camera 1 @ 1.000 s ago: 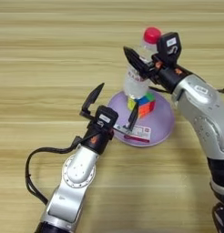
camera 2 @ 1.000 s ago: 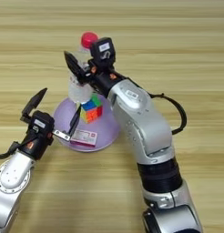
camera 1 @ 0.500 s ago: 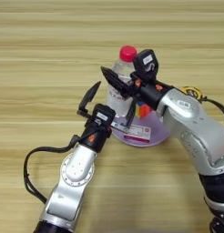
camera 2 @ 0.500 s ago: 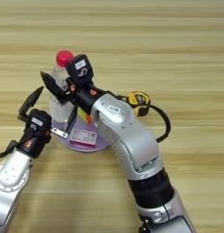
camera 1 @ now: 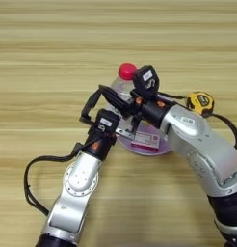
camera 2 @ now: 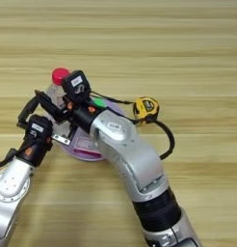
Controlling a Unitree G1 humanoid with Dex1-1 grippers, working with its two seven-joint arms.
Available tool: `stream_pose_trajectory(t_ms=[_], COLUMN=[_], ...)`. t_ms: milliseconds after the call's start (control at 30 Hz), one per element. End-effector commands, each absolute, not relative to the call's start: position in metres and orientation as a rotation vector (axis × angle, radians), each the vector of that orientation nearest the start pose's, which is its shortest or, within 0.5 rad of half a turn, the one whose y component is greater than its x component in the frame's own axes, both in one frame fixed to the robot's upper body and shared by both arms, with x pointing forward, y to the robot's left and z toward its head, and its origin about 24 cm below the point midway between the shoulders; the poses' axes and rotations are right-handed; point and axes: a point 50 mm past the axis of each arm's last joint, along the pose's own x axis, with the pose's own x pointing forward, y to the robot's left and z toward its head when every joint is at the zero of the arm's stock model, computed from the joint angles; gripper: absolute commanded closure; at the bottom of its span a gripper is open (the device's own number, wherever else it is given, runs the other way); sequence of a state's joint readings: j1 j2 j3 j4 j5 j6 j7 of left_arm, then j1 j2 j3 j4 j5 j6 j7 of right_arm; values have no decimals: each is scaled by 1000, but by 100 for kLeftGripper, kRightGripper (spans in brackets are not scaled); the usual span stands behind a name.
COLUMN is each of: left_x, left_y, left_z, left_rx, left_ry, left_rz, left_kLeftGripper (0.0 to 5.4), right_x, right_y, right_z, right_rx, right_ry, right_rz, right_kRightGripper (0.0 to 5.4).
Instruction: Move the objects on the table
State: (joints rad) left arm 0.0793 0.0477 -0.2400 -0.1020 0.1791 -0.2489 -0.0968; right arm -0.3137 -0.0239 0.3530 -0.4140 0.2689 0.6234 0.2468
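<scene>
Clear plastic bottle (camera 1: 121,86) with red cap (camera 1: 127,70) is upright, held in the right gripper (camera 1: 121,102), whose black fingers close on the body below the cap; the bottle is at the left edge of the purple plate (camera 1: 154,147), and whether its base touches the table (camera 1: 43,58) or hangs just above it cannot be read. Handling judgement: a small, light, thin-walled bottle, smooth and likely slippery, which may dent under a hard squeeze; the stiffest and safest hold is probably high on the body near the shoulder, roughly where the fingers sit now, with the bottle kept vertical since a tall narrow shape tips easily. The puzzle cube is mostly hidden behind the right arm; only a small green patch (camera 2: 98,102) shows above the forearm in the right eye view, so its exact place on the plate is uncertain. A small pink-and-white card or box (camera 1: 146,140) lies flat on the plate's near side. Left gripper (camera 1: 94,107) sits just beside the bottle at the plate's left rim, fingers spread and holding nothing. A yellow tape measure (camera 1: 201,102) rests on the table right of the plate, apart from it.
</scene>
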Motion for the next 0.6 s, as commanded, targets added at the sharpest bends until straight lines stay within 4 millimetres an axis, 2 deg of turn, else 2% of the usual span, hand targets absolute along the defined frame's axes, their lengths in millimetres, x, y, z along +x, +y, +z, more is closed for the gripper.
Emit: stream_pose_trajectory(t_ms=[33,233,600], left_x=[232,234,234], left_y=[96,98,100], left_z=[71,69,69], left_rx=[166,163,149], left_ry=[-285,-278,-277], left_rz=[-310,-295,-289], left_kLeftGripper=[0,0,116], right_x=[246,244,243], right_y=[-23,-20,-19], right_z=[153,153,153], right_rx=[91,92,96], right_ry=[-54,-56,-54], right_rz=[850,860,861], right_kRightGripper=[243,248,251])
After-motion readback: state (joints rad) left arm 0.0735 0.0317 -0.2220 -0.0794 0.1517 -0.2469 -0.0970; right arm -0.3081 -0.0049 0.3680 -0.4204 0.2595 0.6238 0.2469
